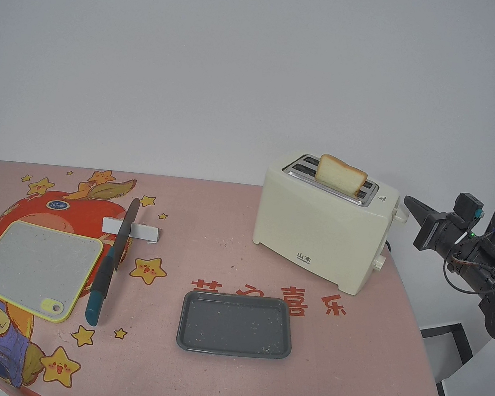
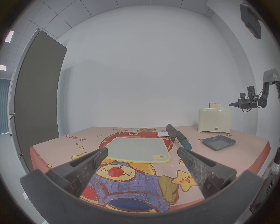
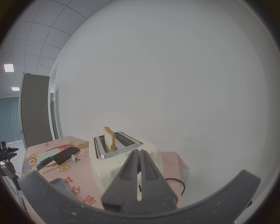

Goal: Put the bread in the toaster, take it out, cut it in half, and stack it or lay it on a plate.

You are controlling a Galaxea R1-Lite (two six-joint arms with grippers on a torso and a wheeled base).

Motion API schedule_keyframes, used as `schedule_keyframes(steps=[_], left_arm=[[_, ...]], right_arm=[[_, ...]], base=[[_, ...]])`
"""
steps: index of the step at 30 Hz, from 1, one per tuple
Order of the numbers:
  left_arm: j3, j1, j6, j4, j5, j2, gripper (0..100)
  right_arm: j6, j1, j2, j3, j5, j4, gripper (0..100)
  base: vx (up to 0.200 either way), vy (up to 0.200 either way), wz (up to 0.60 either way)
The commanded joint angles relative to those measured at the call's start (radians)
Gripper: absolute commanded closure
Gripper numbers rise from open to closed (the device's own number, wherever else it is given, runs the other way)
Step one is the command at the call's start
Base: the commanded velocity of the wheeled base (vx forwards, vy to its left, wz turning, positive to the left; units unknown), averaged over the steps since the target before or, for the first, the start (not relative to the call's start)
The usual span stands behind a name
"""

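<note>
Bread (image 1: pixel 341 174) seated upright in toaster (image 1: pixel 323 229)
Right gripper (image 1: pixel 412 203) is held clenched right of it; left gripper (image 2: pixel 142 151) is held released, near left.

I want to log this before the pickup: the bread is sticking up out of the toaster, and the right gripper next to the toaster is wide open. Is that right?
Not quite. The right gripper is shut, not wide open: the right wrist view shows its fingers pressed together. The bread does stick up out of the toaster beside it.
</note>
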Motion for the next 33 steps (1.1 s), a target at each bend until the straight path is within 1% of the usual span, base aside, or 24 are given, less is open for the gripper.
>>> schedule_keyframes(steps=[1,5,14,15,17,33], left_arm=[[0.018,0.0,0.0,0.0,0.0,-0.016,0],[0.018,0.0,0.0,0.0,0.0,-0.016,0],[0.018,0.0,0.0,0.0,0.0,-0.016,0],[0.018,0.0,0.0,0.0,-0.001,-0.016,0],[0.018,0.0,0.0,0.0,-0.001,-0.016,0],[0.018,0.0,0.0,0.0,0.0,-0.016,0]], right_arm=[[-0.002,0.0,0.002,0.009,0.001,0.003,100],[-0.012,-0.001,0.004,0.012,-0.001,0.003,100],[-0.02,-0.001,0.015,0.027,-0.004,0.005,100],[-0.022,0.0,0.021,0.029,-0.028,0.005,100],[-0.023,0.002,0.03,0.029,-0.036,0.003,100],[-0.037,0.002,0.045,0.05,-0.036,0.005,100]], base=[[0.0,0.0,0.0],[0.0,0.0,0.0],[0.0,0.0,0.0],[0.0,0.0,0.0],[0.0,0.0,0.0],[0.0,0.0,0.0]])
